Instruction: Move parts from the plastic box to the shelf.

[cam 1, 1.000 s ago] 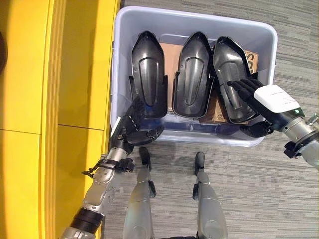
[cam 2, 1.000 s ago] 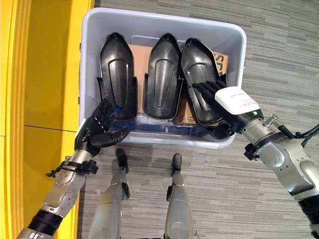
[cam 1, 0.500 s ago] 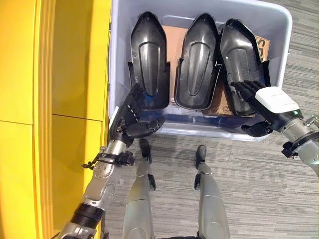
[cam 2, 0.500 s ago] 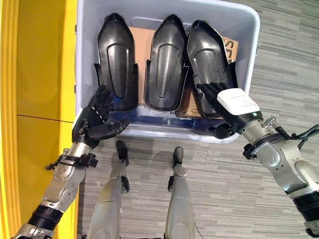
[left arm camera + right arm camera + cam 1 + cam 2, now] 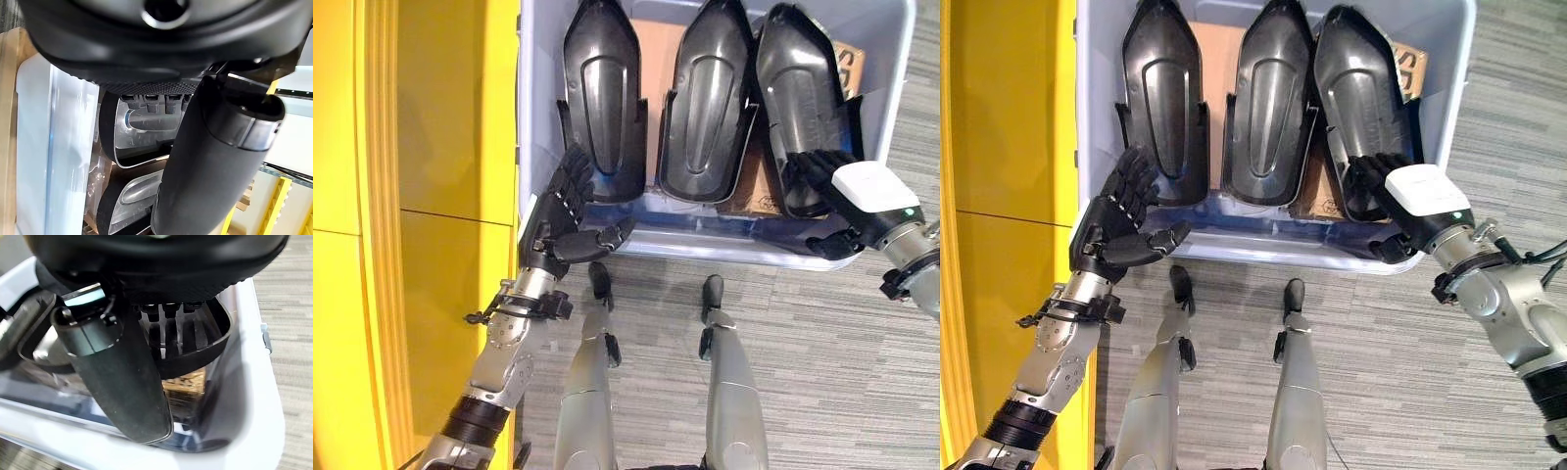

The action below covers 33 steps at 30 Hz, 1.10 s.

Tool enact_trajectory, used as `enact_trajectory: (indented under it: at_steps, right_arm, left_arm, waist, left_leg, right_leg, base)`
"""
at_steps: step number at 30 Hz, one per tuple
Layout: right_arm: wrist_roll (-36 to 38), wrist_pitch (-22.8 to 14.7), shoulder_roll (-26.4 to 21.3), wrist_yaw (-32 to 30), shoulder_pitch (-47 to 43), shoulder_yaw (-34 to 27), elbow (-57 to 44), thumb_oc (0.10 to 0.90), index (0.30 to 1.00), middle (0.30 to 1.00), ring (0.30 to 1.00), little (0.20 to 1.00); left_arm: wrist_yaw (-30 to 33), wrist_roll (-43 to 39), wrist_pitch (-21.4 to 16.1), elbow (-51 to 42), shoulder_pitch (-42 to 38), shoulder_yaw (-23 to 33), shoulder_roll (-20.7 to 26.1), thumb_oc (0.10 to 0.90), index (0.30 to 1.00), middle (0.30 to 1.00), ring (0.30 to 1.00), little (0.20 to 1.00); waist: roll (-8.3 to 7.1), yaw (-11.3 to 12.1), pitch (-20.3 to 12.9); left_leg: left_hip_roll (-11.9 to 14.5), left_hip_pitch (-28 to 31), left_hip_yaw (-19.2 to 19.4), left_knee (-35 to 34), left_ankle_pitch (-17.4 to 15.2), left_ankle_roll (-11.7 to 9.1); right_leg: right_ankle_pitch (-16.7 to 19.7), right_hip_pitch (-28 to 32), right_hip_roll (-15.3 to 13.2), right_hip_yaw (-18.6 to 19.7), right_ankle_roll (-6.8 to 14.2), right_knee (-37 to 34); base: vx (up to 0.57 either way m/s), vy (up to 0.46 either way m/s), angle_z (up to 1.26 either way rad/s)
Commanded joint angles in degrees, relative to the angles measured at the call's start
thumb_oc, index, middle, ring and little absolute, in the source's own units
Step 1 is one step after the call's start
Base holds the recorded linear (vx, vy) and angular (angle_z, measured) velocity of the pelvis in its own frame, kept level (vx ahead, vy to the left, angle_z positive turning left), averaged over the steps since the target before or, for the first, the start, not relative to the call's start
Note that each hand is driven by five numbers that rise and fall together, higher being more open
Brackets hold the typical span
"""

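While both hands (image 5: 563, 220) (image 5: 1408, 201) reach in, plastic box (image 5: 533, 117), three black parts (image 5: 705, 98)

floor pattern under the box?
Grey striped carpet, clearest in the right eye view, beneath the plastic box.

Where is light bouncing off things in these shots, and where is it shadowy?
Left eye view: the black parts carry a pale sheen along their raised middles, and the plastic box is shadowed inside its near wall. Left wrist view: one part gleams silvery past the left hand. Right wrist view: the box rim glows white beside the right hand.
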Motion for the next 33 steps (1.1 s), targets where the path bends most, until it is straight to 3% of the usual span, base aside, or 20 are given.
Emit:
enact_trajectory:
  at_steps: [1, 13, 20, 21, 22, 23, 27, 33]
  right_arm:
    - [-0.4, 0.2, -4.6, -4.2, -6.5, -1.6, 1.1, 0.9, 1.0, 1.0, 1.0, 1.0]
    - [-1.8, 1.2, -4.7, -5.5, -11.4, 3.0, 5.8, 0.9, 1.0, 1.0, 1.0, 1.0]
    - [-2.2, 2.4, -0.7, -5.4, -13.5, 7.5, 10.7, 0.9, 1.0, 1.0, 1.0, 1.0]
    - [-2.2, 2.5, -0.3, -5.0, -13.5, 8.0, 10.6, 0.843, 0.92, 0.92, 0.92, 0.92]
    - [-2.2, 2.5, -0.3, -5.0, -13.7, 8.2, 10.7, 0.843, 0.92, 0.92, 0.92, 0.92]
    - [-2.3, 2.6, 0.2, -4.3, -13.5, 8.9, 10.4, 0.4, 0.3, 0.3, 0.3, 0.3]
    - [-1.5, 2.1, 2.3, -2.8, -11.6, 10.0, 10.1, 0.4, 0.3, 0.3, 0.3, 0.3]
    - [0.7, 1.2, 5.8, -2.4, -6.7, 7.1, 7.2, 0.4, 0.3, 0.3, 0.3, 0.3]
  left_arm:
    - [0.4, 0.7, -2.9, -3.6, 2.3, 1.1, 1.5, 0.9, 1.0, 1.0, 1.0, 1.0]
    - [0.7, 0.2, -3.3, -5.5, 2.1, 1.1, 2.1, 0.9, 1.0, 1.0, 1.0, 1.0]
    - [1.4, 0.4, -2.8, -5.0, 1.0, 0.1, 1.6, 0.9, 1.0, 1.0, 1.0, 1.0]
    - [1.5, 0.5, -2.8, -4.9, 0.9, 0.2, 1.5, 0.9, 1.0, 1.0, 1.0, 1.0]
    - [1.6, 0.5, -2.8, -4.8, 0.9, 0.3, 1.5, 0.9, 1.0, 1.0, 1.0, 1.0]
    - [1.6, 0.6, -2.7, -4.7, 0.9, 0.4, 1.5, 0.9, 1.0, 1.0, 1.0, 1.0]
    - [1.6, 0.7, -2.6, -3.8, 0.9, 0.0, 1.4, 0.9, 1.0, 1.0, 1.0, 1.0]
    - [1.3, 0.6, -2.4, -2.4, 0.5, -1.1, 1.0, 0.9, 1.0, 1.0, 1.0, 1.0]
  waist:
    - [0.51, -0.4, -0.5]
    - [1.92, 0.4, -0.5]
    - [2.5, 0.7, -0.5]
    - [2.38, 0.6, -0.5]
    - [2.36, 0.6, -0.5]
    - [2.24, 0.5, -0.5]
    - [1.91, 0.4, -0.5]
    - [0.88, 0.2, -0.5]
  left_leg:
    - [3.9, -0.3, -1.8, 8.9, -9.9, -3.8]
    - [4.0, -5.8, -3.9, 11.8, -10.5, -3.0]
    - [3.2, -10.5, -7.3, 19.3, -14.7, -2.3]
    - [3.1, -10.6, -7.4, 19.6, -14.9, -2.3]
    - [3.1, -10.6, -7.4, 19.6, -14.9, -2.3]
    - [3.0, -10.5, -7.4, 19.8, -15.0, -2.2]
    - [2.9, -9.3, -7.4, 19.4, -15.0, -2.2]
    - [2.9, -4.7, -6.2, 16.3, -12.9, -2.1]
  right_leg:
    - [4.9, 2.3, 1.4, 0.7, -2.0, -6.4]
    - [2.7, -4.3, 2.8, 2.3, -2.9, -0.8]
    - [-2.1, -8.6, 3.1, 3.3, -3.8, 8.2]
    - [-2.2, -8.6, 3.1, 3.3, -3.9, 8.4]
    - [-2.2, -8.6, 3.1, 3.3, -3.9, 8.5]
    - [-2.4, -8.4, 3.1, 3.3, -3.9, 8.6]
    - [-2.4, -7.1, 2.9, 3.0, -4.0, 8.1]
    - [-0.4, -2.2, 2.6, 2.0, -3.9, 4.9]
  base:
    - [-0.01, -0.033, 0.04]
    - [-0.01, -0.042, 0.04]
    - [0.01, -0.04, 0.13]
    - [-0.01, 0.006, 0.13]
    - [0.0, 0.013, 0.07]
    - [0.0, 0.0, 0.0]
    - [0.0, 0.025, -0.03]
    - [-0.04, 0.047, 0.01]
